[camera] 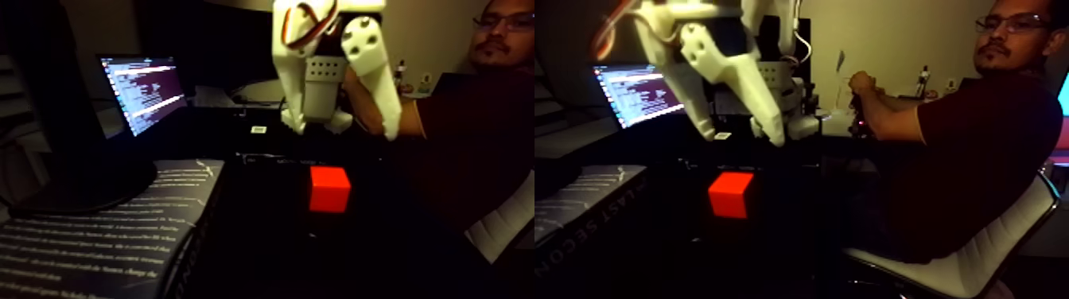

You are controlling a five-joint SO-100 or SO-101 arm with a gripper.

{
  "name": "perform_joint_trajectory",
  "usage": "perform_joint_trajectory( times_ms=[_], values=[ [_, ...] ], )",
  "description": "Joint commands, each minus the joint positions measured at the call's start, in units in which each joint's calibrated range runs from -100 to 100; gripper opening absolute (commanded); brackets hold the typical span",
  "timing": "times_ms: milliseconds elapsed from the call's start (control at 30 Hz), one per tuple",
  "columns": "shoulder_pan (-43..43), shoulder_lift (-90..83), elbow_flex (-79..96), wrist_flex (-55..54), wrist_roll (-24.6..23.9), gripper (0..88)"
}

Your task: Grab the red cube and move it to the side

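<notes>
The fixed view holds two nearly equal pictures side by side. The red cube (329, 189) sits on a dark surface in the left half, and it appears again in the right half (730, 195). My white gripper (344, 130) hangs above the cube, a little behind it and clear of it. It is open, its two fingers spread wider than the cube and nothing between them. One fingertip (392, 131) points down to the cube's upper right. The right half shows the same gripper (741, 138) from another angle, also above the cube.
A lit laptop screen (143, 91) stands at the back left. A dark book cover with white print (103, 238) lies to the left of the cube. A person (978, 135) sits on a white chair (978, 262) at the right, one hand on a device.
</notes>
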Motion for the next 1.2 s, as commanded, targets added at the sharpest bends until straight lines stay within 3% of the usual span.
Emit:
perform_joint_trajectory(
  times_ms=[0, 700, 1167],
  values=[
    [1.23, 1.15, -2.24, 0.08, 1.69, 38.4],
    [0.32, 11.74, -1.97, -12.17, 1.31, 38.4],
    [0.48, 12.24, -1.42, -18.33, -2.62, 38.3]
  ],
)
